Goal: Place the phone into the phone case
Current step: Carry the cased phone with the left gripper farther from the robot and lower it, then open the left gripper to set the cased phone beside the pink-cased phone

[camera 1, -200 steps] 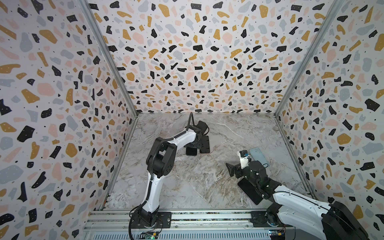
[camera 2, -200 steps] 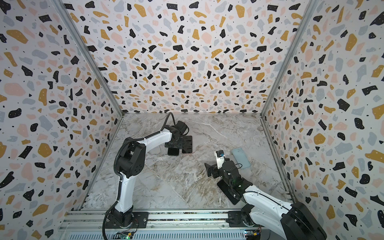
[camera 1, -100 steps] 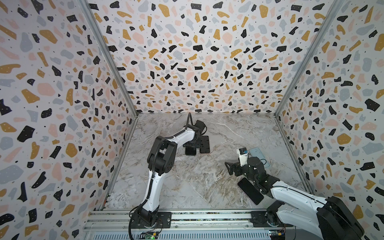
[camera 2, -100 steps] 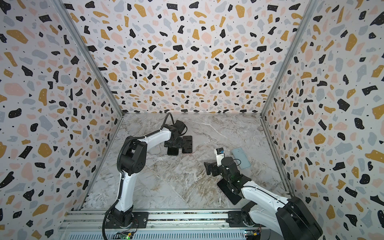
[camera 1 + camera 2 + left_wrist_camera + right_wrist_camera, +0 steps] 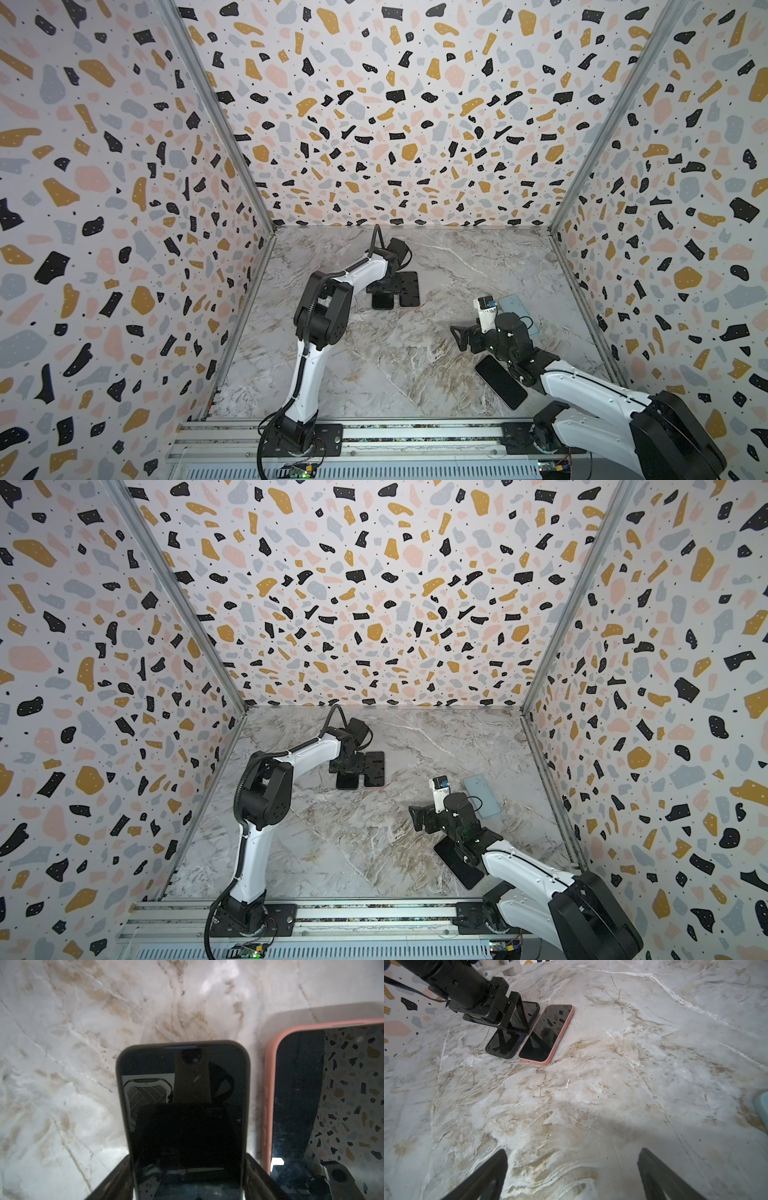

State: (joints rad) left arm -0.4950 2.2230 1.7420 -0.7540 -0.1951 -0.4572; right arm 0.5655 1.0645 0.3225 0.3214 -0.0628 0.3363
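Right wrist: pink case (image 5: 533,1061) holds phone (image 5: 546,1032).

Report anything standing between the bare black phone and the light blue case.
No loose object shows between the black phone and the light blue case. Only the right arm's wrist hangs over that gap, hiding the table beneath it; the right hand is open and empty.

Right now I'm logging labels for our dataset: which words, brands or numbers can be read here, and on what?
No text can be read anywhere.
On the sticker atop the right wrist: print too small to read.
On the dark-cased phone and pink-cased phone: only reflections, no writing.
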